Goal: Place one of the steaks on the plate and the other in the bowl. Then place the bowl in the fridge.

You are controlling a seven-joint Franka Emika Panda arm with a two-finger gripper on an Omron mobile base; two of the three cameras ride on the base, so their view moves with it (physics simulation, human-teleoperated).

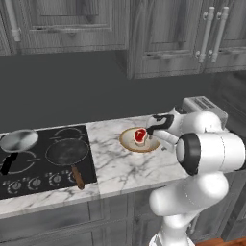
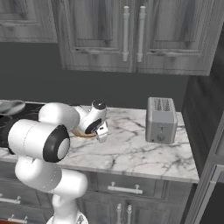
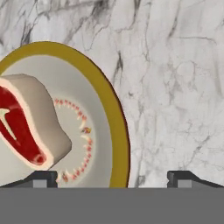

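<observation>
Marble counter (image 1: 120,168) holds the gold-rimmed dish (image 3: 114,118) — red, pale-edged steak (image 3: 26,124) on it; tool (image 3: 112,178) spread wide.

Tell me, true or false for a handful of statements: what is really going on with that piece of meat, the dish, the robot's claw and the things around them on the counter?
1. The red steak lies on the plate. True.
2. The gripper is clamped on the steak. False: its fingertips stand wide apart with nothing between them; the steak sits to one side of them in the hand view.
3. A toaster stands on the marble counter. True.
4. The dark pan on the stove holds a steak. False: it looks empty.
5. The plate sits on the stove. False: it sits on the marble counter, beside the stove.
</observation>
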